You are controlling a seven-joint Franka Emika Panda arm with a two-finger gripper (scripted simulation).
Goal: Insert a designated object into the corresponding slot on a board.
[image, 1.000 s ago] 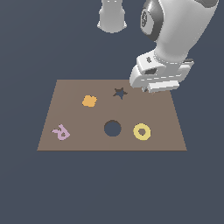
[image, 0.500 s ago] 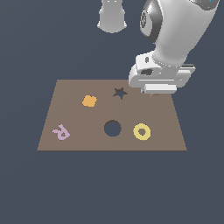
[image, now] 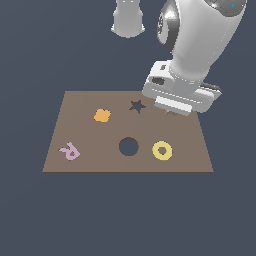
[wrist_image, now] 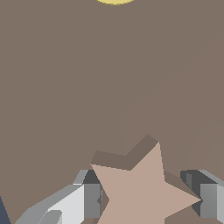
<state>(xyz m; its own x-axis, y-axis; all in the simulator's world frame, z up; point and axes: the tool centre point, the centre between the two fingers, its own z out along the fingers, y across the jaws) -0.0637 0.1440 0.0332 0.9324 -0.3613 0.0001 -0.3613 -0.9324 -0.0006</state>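
The gripper (wrist_image: 146, 199) has come down over the far right part of the board (image: 90, 160), and in the wrist view the tan star (wrist_image: 142, 192) sits between its two fingers (wrist_image: 89, 199). One finger meets the star's edge; the other stands at the tip of a star point, so the fingers look closed on the star, though whether the second one truly touches cannot be told. The star casts a dark offset shadow on the brown surface, which suggests it is lifted a little or simply thick.

In the exterior view the arm's hand hides the star almost entirely. The star-shaped slot (image: 137, 106) lies just beside the hand, at about nine o'clock from it, near the board's far edge. The orange blob (image: 102, 115) sits further on at nine o'clock from the slot. The round hole (image: 128, 146) is at about six o'clock from the slot, the yellow ring (image: 162, 150) at three o'clock from the hole, and the pink letter (image: 69, 150) at nine o'clock near the board's near corner.

The grip across the star, from the tip of one point to the notch opposite, probably serves to keep its points steady for lining up with the slot, a step not yet done.
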